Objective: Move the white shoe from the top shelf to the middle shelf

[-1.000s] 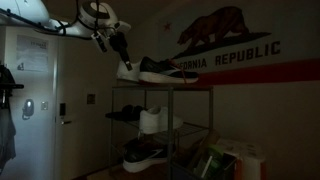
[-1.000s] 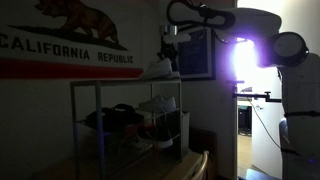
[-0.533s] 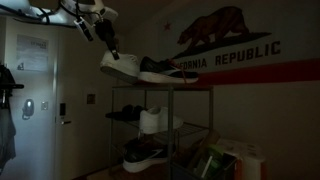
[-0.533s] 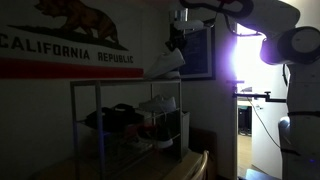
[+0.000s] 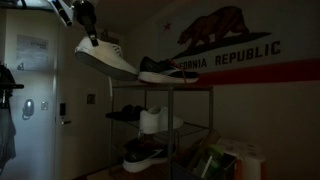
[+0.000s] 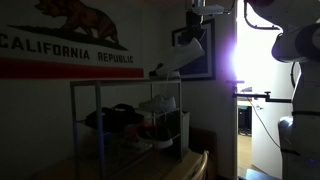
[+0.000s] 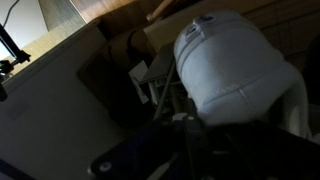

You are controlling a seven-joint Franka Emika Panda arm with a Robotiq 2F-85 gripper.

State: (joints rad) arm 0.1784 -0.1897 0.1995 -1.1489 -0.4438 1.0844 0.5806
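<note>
White against a very dim room, the white shoe (image 5: 105,58) hangs in the air off the end of the rack, above the level of the top shelf (image 5: 195,86). The gripper (image 5: 93,38) is clamped on its heel end, and nothing else is holding it up. The wrist view has that pale heel (image 7: 235,65) on the right, with the dark fingers showing along the bottom.

What matters for the next move is the tilt. In both exterior views the shoe's long axis slopes down toward the rack, heel high under the gripper and toe low and close to the dark sneaker (image 5: 165,70) on the top tier. It's too dark to tell whether the toe is touching it.

The middle shelf (image 5: 185,128) lies below the shoe and off toward its toe side, so the shoe probably needs to drop one tier and then slide in lengthwise. That tier isn't bare: a pair of dark shoes (image 5: 122,115) and another white shoe (image 5: 150,120) already sit there, so free room looks tight. The thin wire rails could catch a toe-down sole, and levelling it out first seems smart.
</note>
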